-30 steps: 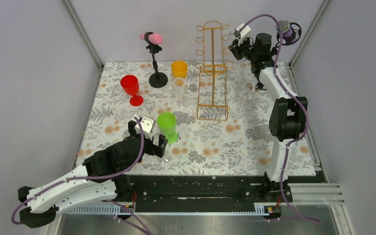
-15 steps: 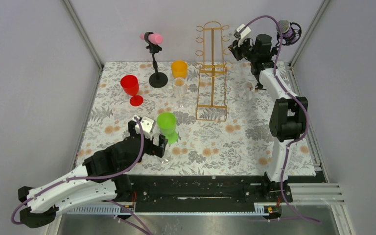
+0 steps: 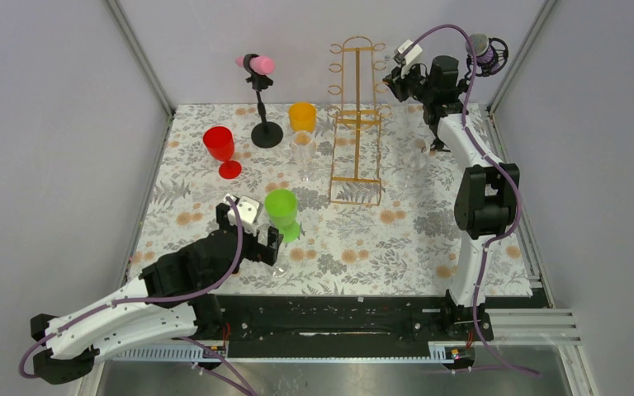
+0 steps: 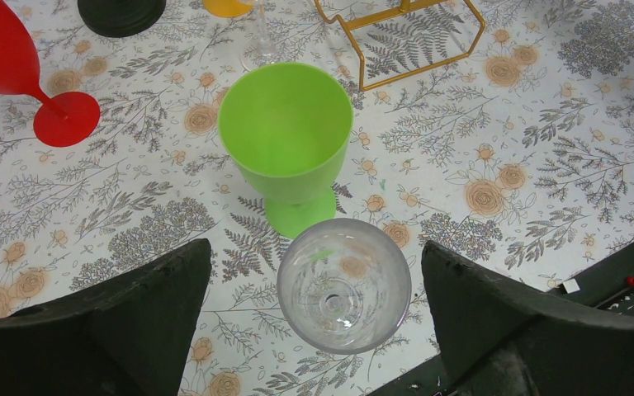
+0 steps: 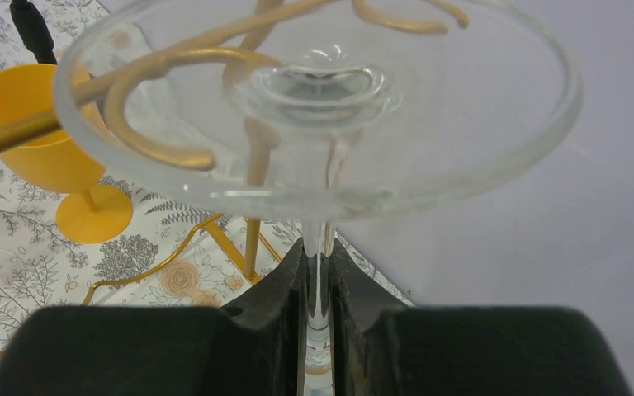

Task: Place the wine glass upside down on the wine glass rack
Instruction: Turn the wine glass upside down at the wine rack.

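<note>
In the right wrist view my right gripper (image 5: 318,247) is shut on the stem of a clear wine glass (image 5: 429,124), whose round foot points away from the fingers. Gold ring hooks (image 5: 161,87) of the wine glass rack show through that foot; I cannot tell whether they touch. From above, the right gripper (image 3: 398,76) is high beside the upper right hooks of the rack (image 3: 357,115). My left gripper (image 4: 318,256) is open around a second clear glass (image 4: 344,285) that stands upright on the table, with both fingers apart from it.
A green goblet (image 4: 285,132) stands just beyond the left gripper. Farther back are a red goblet (image 3: 221,148), an orange goblet (image 3: 302,117), a clear glass (image 3: 303,153) and a black stand with a pink roll (image 3: 257,66). The rack's wire base (image 4: 417,49) lies on the floral cloth.
The right gripper with its glass has edged slightly up by the rack's right hooks, and the rack has shifted a little. The left arm has not moved.
</note>
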`<state>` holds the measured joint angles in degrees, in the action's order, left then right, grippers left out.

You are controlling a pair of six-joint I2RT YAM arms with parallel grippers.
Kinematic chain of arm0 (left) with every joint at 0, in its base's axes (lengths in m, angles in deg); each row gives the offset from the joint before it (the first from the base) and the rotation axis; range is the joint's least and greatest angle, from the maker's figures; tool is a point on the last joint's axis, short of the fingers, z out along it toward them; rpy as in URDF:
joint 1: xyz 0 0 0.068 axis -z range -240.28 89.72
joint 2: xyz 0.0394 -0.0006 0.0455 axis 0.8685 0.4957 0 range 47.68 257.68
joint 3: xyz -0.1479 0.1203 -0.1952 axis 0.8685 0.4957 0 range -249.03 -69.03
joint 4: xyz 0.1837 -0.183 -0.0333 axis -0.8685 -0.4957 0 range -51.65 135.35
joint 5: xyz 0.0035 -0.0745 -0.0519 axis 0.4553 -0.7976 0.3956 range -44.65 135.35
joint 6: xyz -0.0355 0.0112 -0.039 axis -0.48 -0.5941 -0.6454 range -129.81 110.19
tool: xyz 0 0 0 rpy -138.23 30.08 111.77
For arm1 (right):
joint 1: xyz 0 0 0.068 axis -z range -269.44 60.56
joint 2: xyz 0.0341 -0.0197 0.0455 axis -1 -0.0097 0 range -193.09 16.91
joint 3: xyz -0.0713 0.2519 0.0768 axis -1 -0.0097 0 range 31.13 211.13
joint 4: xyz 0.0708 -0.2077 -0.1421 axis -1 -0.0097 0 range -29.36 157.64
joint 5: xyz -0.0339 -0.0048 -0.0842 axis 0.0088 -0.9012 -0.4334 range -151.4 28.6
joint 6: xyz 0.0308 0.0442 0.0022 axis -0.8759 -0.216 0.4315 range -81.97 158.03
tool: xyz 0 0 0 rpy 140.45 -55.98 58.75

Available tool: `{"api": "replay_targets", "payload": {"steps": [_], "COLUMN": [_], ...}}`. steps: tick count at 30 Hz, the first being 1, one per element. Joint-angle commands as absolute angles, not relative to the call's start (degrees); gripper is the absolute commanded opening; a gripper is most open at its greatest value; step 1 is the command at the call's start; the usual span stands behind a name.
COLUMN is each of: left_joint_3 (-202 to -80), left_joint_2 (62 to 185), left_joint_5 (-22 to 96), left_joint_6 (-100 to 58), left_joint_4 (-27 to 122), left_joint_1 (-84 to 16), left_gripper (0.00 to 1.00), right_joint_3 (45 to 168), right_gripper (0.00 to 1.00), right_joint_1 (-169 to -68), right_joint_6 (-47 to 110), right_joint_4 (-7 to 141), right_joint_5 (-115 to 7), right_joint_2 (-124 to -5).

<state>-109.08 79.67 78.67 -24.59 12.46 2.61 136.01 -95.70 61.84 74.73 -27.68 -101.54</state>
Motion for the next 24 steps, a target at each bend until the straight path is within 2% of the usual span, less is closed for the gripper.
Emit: {"api": "replay_targets", "payload": {"steps": [1, 24], "left_joint_3": [-111.5, -111.5], "left_joint_2": [79.3, 79.4], "left_joint_5": [78.1, 78.1], "left_joint_6": [-23.7, -23.7], "left_joint_4": [14.6, 14.6], "left_joint_1": [2.3, 2.3], "left_gripper": [0.99, 0.99], "right_joint_3": [138.4, 138.8], "right_gripper": [0.0, 0.0], "right_joint_1": [-96.0, -96.0], "right_joint_6": [63.2, 64.3], "right_joint_4": [77.9, 77.4], "right_joint_5": [-25.4, -25.0], "right_joint_2": [-96.4, -95.5]}}
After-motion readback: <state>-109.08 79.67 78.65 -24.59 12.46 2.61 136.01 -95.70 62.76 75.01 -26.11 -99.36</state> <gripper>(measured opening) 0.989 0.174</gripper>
